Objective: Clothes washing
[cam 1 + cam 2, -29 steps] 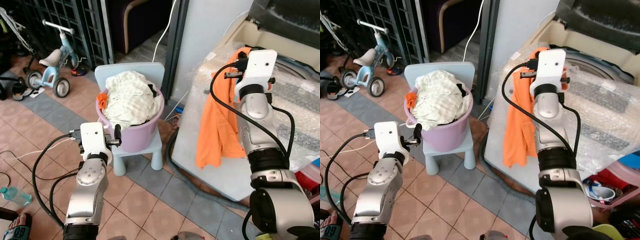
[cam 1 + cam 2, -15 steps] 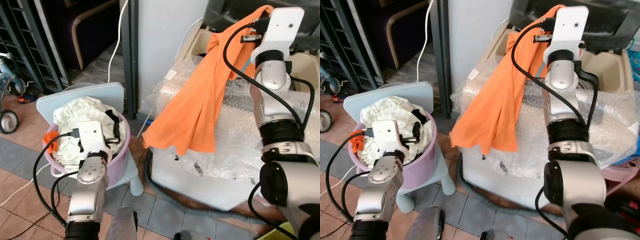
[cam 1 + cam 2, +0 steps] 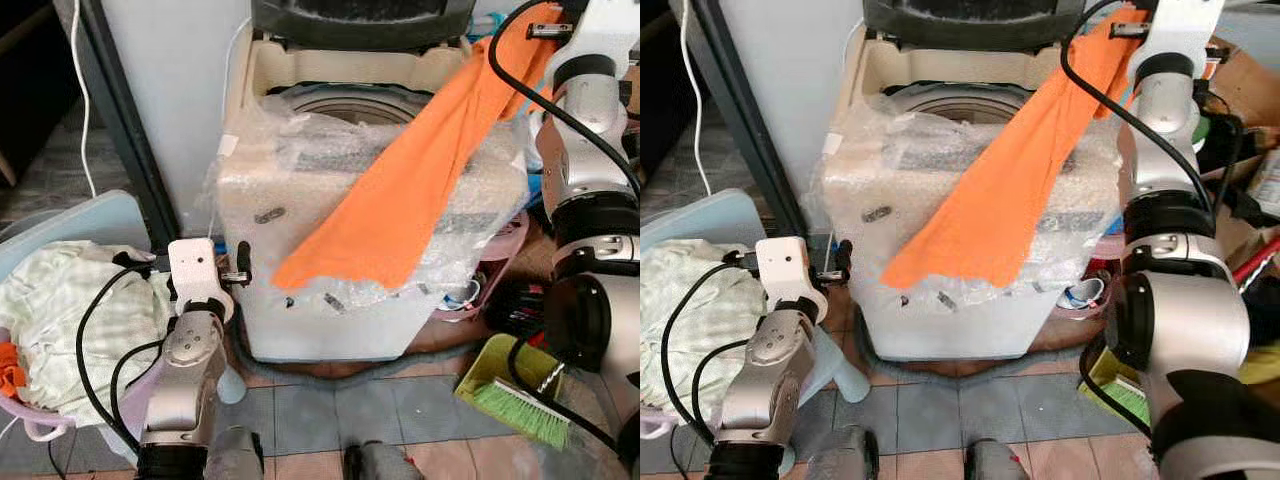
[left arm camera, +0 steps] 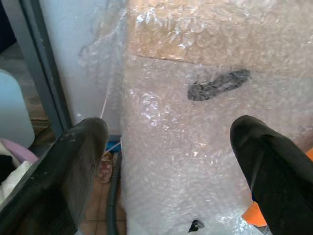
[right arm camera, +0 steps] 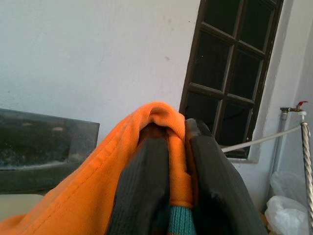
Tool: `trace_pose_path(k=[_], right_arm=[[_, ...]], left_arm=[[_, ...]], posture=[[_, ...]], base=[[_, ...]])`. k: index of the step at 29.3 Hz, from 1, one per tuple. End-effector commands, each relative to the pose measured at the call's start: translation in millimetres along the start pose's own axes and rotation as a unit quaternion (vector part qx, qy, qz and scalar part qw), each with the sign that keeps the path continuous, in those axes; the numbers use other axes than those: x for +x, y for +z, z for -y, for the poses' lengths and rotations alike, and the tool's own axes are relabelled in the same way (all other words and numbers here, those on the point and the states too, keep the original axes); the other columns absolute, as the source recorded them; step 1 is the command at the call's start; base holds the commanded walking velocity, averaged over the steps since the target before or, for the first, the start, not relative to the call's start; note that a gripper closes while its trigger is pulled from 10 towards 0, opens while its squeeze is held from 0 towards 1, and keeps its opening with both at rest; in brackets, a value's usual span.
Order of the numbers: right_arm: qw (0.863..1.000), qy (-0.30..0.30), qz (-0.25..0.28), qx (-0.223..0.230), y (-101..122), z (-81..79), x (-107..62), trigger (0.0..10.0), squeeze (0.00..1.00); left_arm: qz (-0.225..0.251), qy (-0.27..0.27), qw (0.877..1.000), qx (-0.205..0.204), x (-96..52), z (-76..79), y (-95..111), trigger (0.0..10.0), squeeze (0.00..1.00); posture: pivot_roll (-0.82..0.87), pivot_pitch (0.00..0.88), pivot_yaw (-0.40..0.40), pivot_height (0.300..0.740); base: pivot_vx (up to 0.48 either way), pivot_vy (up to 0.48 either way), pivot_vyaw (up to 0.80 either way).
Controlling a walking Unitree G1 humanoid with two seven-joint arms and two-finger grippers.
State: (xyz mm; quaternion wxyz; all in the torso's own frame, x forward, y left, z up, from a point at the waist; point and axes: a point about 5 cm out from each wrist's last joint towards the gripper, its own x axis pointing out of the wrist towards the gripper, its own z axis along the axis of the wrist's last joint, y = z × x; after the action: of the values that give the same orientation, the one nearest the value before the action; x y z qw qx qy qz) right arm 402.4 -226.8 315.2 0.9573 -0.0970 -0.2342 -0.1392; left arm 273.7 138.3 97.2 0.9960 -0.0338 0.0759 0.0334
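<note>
An orange garment (image 3: 420, 190) hangs slantwise across the top of a bubble-wrapped washing machine (image 3: 330, 300). The machine's lid is up and its drum opening (image 3: 345, 103) shows behind the cloth. My right gripper (image 5: 176, 129) is high at the machine's far right corner, shut on the garment's upper end; the cloth is pinched between its black fingers (image 5: 142, 196). My left gripper (image 4: 166, 132) stands open and empty, low beside the machine's front left corner (image 3: 235, 268). A purple basin (image 3: 22, 428) piled with pale clothes (image 3: 60, 310) sits at the left edge.
The basin rests on a light blue chair (image 3: 80, 215). A dark grey post (image 3: 120, 110) stands left of the machine. A green brush and dustpan (image 3: 510, 395) lie on the tiled floor at the right, near a pink tub (image 3: 505, 235) and a cardboard box (image 3: 1240, 80).
The camera has swung right, so the washing machine now sits in the middle and the basin at the left edge. My right gripper has carried the orange garment up and over the machine's top.
</note>
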Motion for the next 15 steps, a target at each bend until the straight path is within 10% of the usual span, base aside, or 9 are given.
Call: trace_pose_path(k=[1, 15], right_arm=[[1.0, 0.014, 0.007, 0.012, 0.9, -3.8, -0.6, 10.0, 0.0], [0.994, 0.105, -0.021, 0.039, -44.1, -29.8, -47.8, 10.0, 0.0]], left_arm=[[-0.002, 0.0, 1.0, -0.005, -1.7, 1.4, -0.8, 10.0, 0.0], [-0.012, 0.017, 1.0, 0.005, 1.0, -4.1, -5.1, 10.0, 0.0]], posture=[[0.09, 0.05, -0.046, 0.74], [0.07, 0.032, -0.031, 0.74]], base=[[0.0, 0.0, 0.0], [0.0, 0.0, 0.0]])
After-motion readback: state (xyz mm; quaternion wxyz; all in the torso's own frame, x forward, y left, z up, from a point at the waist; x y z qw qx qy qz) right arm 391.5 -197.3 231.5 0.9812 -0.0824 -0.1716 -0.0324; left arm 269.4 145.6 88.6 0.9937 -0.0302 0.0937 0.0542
